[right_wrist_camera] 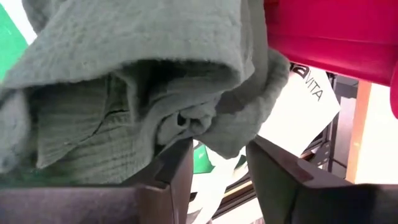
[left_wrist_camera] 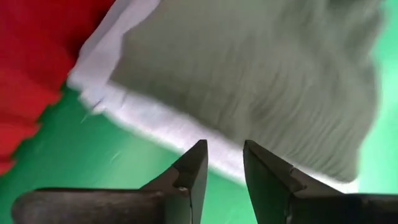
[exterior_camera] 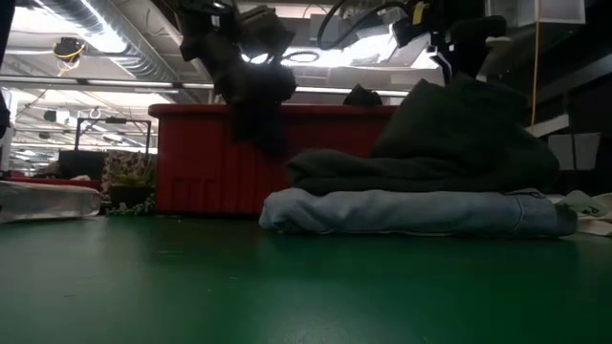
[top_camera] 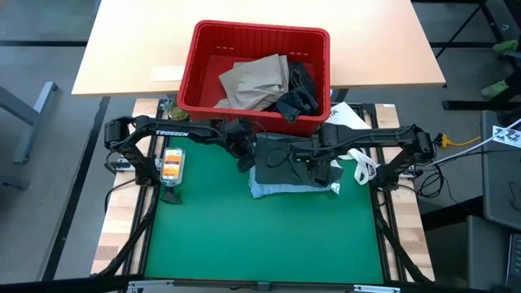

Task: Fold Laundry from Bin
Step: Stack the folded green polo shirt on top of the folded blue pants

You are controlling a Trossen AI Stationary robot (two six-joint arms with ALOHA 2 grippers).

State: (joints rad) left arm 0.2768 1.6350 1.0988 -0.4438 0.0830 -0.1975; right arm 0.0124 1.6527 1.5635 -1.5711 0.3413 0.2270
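Note:
A dark green garment lies folded on a light blue one on the green mat, just in front of the red bin. Its right side is heaped up high. The bin holds tan trousers and dark clothes. My left gripper hangs open above the stack's left edge, with nothing between its fingers. My right gripper is open over the stack's right side, where a bunched fold of the green garment lies right at its fingertips. My right gripper points steeply down at the heaped right side of the dark green garment. A bunched fold sits at the gap between its open fingers. Whether the fingers touch the cloth, I cannot tell.
An orange and white device lies on the mat's left part. A white printed packet and a white strap lie at the right, near the bin's corner. The near half of the green mat is bare.

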